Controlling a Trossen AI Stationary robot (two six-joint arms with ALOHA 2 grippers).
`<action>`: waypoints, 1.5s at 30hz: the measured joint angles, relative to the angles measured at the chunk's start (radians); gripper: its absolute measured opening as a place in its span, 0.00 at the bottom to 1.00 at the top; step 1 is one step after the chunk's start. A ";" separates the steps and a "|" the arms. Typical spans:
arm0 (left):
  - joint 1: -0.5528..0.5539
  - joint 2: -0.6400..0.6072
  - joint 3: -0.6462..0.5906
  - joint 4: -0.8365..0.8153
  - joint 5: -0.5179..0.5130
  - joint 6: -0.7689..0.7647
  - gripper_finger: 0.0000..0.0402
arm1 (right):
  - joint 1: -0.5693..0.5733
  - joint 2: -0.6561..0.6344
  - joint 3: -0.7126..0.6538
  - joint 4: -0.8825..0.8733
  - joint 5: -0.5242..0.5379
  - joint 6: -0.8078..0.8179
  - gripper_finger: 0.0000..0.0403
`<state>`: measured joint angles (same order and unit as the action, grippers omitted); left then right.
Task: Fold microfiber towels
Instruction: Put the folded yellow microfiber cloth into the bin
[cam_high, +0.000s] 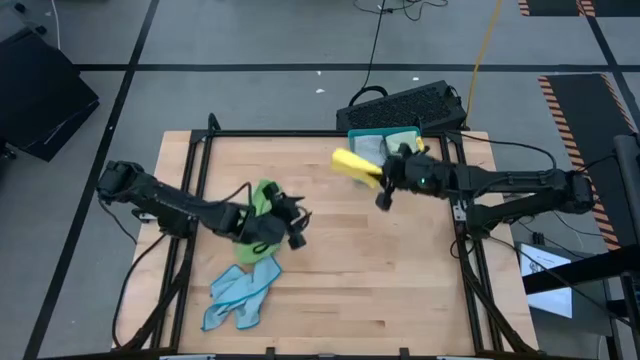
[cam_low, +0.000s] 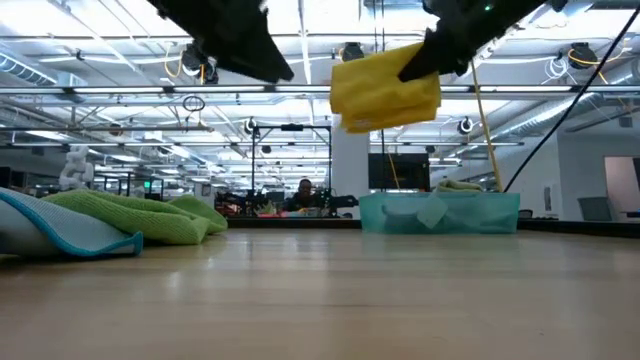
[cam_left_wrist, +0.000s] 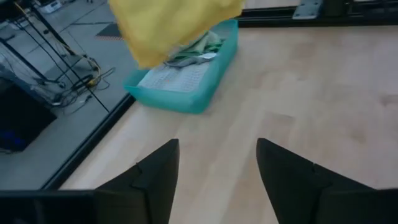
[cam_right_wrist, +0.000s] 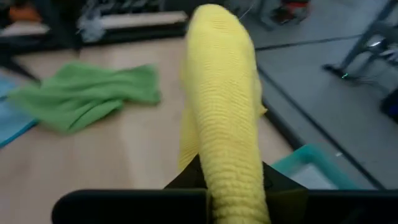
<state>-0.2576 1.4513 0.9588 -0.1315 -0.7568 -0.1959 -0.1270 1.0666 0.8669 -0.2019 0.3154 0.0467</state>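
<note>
You have a pale wooden surface (cam_high: 370, 250) filling the middle of the high view, edged by a dark metal frame (cam_high: 300, 132). At its upper right a teal plastic tray (cam_high: 358, 135) sits just inside the top edge; in the low view the tray (cam_low: 440, 212) stands right of centre at the far edge. Just above the tray in the high view, a black box-like case lies on the grey floor (cam_high: 250, 40). A yellow cable (cam_high: 487, 40) runs down from the top edge towards it. Far off in the low view, a person (cam_low: 304, 192) shows at centre.
</note>
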 joint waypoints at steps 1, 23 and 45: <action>0.024 0.000 0.000 0.009 0.025 0.013 0.52 | -0.026 0.001 -0.007 0.030 -0.001 -0.010 0.02; 0.366 0.000 0.000 0.047 0.420 0.273 0.35 | -0.195 0.288 -0.402 1.076 0.286 0.268 0.02; 0.388 0.000 -0.001 0.073 0.616 0.411 0.30 | -0.172 0.750 -0.250 1.239 0.523 0.801 0.02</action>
<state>0.1307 1.4517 0.9581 -0.0589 -0.1403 0.2148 -0.2989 1.8168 0.6167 1.0373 0.8381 0.8474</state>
